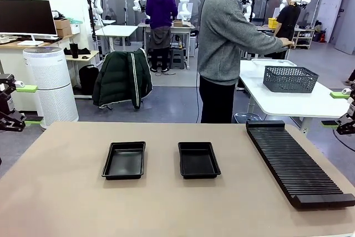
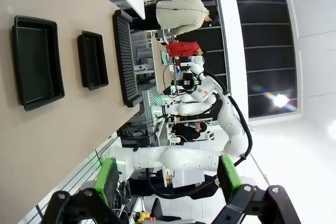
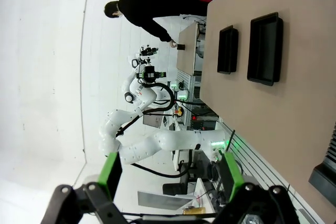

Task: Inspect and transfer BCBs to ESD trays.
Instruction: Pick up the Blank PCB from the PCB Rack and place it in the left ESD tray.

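The left fingers (image 1: 26, 88) and right fingers (image 1: 339, 95) are partly cut off at the front view's side edges. The black slotted rack (image 1: 297, 165) is the landmark. Beyond it, the grey mesh basket (image 1: 290, 79) hides its contents behind its wall, and a person's (image 1: 222, 37) hand at it is hard to make out. Both pairs of fingers stand spread wide, holding and touching nothing. There are two ESD trays on the desk (image 1: 166, 209), left of the rack. One tray (image 1: 198, 160) lies near the rack, the other tray (image 1: 124, 160) farther left, and their floors are bare. There is one rack and one basket.
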{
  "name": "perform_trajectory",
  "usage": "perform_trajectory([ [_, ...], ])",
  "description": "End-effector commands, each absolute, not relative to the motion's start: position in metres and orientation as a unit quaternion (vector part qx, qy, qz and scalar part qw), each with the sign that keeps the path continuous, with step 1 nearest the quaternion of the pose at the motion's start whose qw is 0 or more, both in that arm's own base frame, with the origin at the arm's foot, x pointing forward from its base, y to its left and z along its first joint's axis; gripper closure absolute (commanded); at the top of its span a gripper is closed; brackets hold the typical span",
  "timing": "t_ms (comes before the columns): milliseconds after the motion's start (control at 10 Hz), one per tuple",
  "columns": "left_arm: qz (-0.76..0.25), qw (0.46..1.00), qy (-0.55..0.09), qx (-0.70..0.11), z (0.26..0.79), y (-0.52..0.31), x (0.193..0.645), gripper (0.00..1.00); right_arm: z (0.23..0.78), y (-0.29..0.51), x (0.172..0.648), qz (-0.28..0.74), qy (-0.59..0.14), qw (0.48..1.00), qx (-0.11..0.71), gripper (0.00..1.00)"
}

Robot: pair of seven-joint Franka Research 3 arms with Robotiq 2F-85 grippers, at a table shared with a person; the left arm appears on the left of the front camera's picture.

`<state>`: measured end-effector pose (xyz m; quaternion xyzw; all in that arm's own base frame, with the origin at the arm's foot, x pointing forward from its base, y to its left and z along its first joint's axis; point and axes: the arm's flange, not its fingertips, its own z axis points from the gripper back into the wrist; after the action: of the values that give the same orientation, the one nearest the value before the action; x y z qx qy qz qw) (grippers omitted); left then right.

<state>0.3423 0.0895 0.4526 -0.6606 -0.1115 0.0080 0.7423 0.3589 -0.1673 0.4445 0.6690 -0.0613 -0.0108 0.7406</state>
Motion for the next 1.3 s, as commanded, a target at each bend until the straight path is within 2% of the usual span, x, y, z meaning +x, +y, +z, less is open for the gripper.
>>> perform_trajectory([
  [0,0.009,0.743,-0.112,-0.66,0.4525,0.0897,0.3424,0.0,0.4445,-0.1673,0.3589,-0.011,-0.061,0.741,0.669,0.0],
  [1200,0.009,0.743,-0.112,-0.66,0.4525,0.0897,0.3424,0.0,0.4445,-0.1673,0.3589,-0.011,-0.061,0.741,0.669,0.0],
])
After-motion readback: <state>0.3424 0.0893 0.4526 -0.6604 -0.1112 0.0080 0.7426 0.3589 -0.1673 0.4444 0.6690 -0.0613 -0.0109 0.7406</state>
